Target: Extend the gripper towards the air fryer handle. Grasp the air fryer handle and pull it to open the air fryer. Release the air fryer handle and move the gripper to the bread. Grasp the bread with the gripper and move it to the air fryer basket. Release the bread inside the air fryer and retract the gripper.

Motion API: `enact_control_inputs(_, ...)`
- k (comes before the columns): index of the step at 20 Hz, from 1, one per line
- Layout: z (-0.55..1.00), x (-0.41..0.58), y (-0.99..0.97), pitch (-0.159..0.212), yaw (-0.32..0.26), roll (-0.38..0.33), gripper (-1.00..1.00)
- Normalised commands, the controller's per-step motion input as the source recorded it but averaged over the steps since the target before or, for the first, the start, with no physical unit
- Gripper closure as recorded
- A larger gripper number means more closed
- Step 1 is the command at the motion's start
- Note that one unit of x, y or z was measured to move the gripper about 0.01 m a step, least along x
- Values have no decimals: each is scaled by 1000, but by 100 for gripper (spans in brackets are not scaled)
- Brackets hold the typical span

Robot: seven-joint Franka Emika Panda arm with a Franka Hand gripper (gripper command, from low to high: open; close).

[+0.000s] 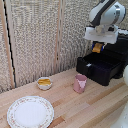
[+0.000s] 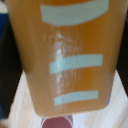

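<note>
The bread [image 1: 97, 48] hangs pinched in the gripper [image 1: 98, 46] above the open air fryer basket [image 1: 99, 66], which juts from the air fryer [image 1: 120, 52]. Nearby on the pale wooden table [image 1: 95, 107] stand a pink cup [image 1: 80, 83], a small white bowl [image 1: 44, 83] and a patterned plate [image 1: 30, 111]. A woven screen [image 1: 40, 35] stands behind. Close up, the bread shows pale stripes [image 2: 75, 64], no readable writing.

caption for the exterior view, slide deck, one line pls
End effector holding the bread above the open air fryer basket, with a pink cup, small bowl and plate on the table.
</note>
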Motion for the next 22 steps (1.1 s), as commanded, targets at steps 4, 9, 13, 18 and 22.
enact_control_inputs(4,-314,211,-464,5,-76,92,100)
enact_control_inputs(9,-281,228,-573,4,-60,65,100)
enact_control_inputs(13,-255,244,-416,-6,-54,56,100)
enact_control_inputs(18,-270,101,-202,-1,-67,10,100)
enact_control_inputs(22,-289,9,-155,-35,-50,-13,-100)
